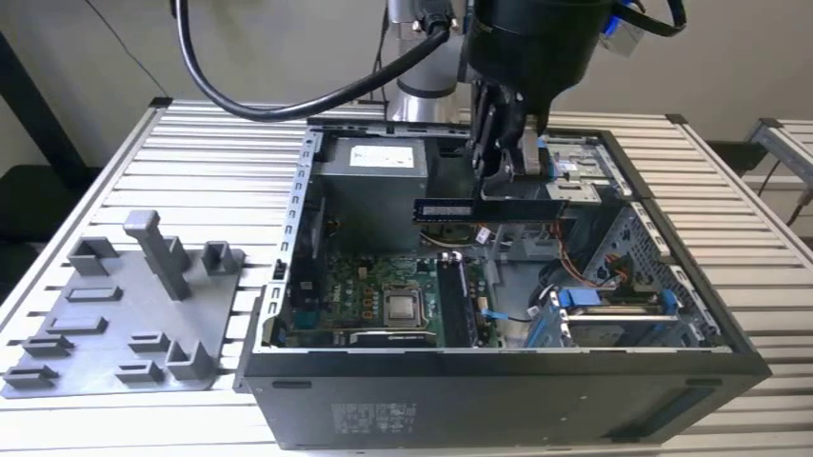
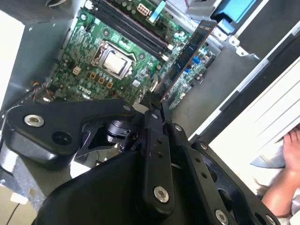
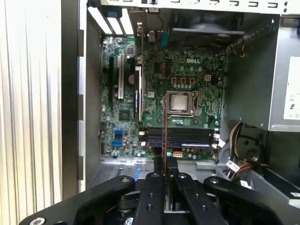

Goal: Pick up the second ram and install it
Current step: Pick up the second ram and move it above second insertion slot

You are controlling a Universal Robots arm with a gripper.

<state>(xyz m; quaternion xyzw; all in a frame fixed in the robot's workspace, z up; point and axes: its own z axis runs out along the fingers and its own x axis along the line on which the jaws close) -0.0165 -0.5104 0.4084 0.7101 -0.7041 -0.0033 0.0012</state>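
**End effector (image 2: 157, 99) and load.** The two fingers are closed on the second ram (image 2: 187, 51). They pinch the thin board by its flat faces, off-centre along its length, so the long lower edge stays free beneath the grip.

In the exterior view the stick hangs level and on edge. It is clear above the open computer case (image 1: 508, 400), over the half toward the counter's far edge, and touches nothing but the fingers.

In the first wrist view it appears edge-on as a thin line above the motherboard (image 3: 126, 93). It passes beside the processor (image 3: 180, 102) and crosses the memory sockets (image 3: 180, 136). Its long axis thus lies across the sockets rather than along them, and it is judged not yet seated. A dark upright strip there may be a module already in place, though this is hard to tell.

The case lies on its side with the panel off, which gives access from above. It occupies the middle of the slatted counter (image 1: 216, 162). The grey fixture (image 1: 128, 314), with upright posts for standing parts, sits by the counter's edge at the exterior view's left, just beside the case.

A person's arm (image 2: 288, 159) lies outside the case, well apart from the end effector.
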